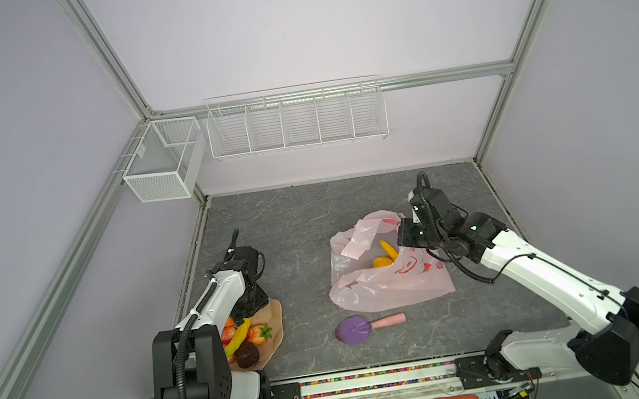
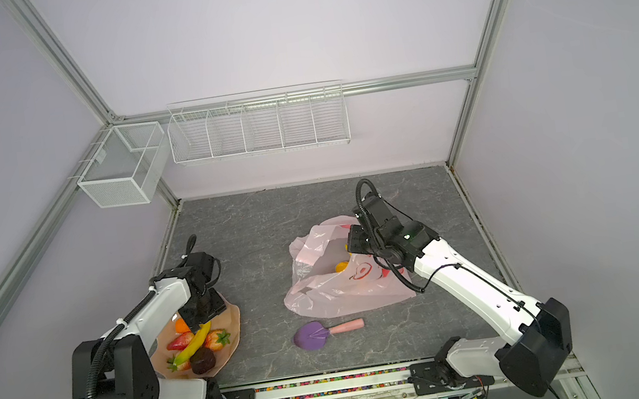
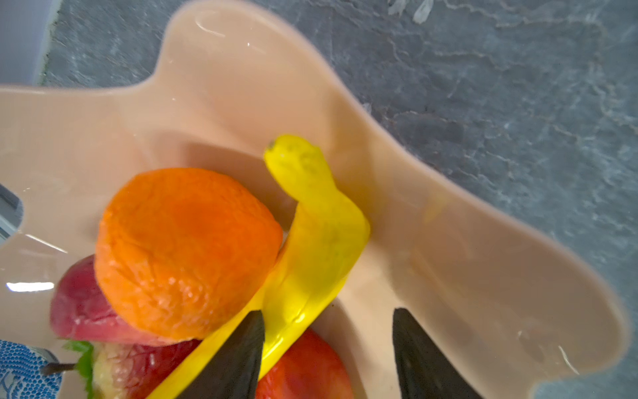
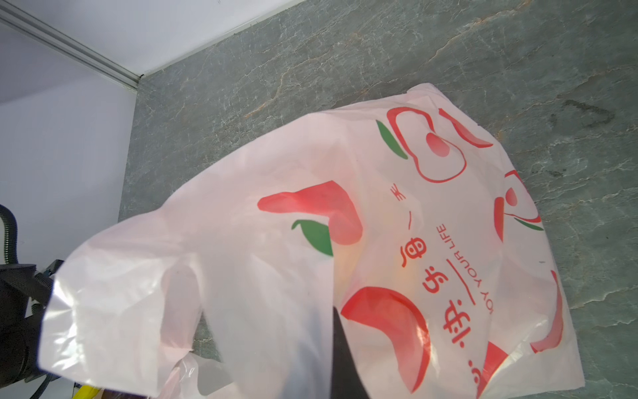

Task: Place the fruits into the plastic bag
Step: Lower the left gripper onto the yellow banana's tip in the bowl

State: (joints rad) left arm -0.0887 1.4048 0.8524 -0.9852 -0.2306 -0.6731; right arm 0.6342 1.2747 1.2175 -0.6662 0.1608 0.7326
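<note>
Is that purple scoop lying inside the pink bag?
No, the purple scoop lies on the grey table in front of the plastic bag, apart from it.

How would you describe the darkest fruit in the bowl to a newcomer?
Find the peach-coloured scalloped plastic bowl beneath the left arm. At its near rim, beside the long yellow toy banana, lies a dark maroon-brown lumpy ball. It alone is nearly black; its neighbours are red, orange or yellow.
</note>
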